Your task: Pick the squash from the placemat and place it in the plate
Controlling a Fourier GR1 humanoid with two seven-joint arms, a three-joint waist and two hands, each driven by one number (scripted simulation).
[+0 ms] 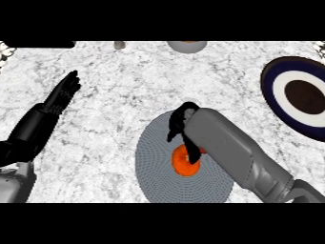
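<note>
Right robot hand (182,120) curled over orange squash (186,161) on grey placemat (157,157), left robot hand (65,93) spread, plate (277,81) well apart.

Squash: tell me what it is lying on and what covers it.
The orange squash lies on the round grey placemat. The right hand and its forearm reach over it, hiding its right side; whether fingers touch it cannot be seen.

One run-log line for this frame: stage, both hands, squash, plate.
stage: reaching for squash | right hand: over placemat, curled, above squash | left hand: open, resting at left | squash: on placemat | plate: holds nothing
</note>
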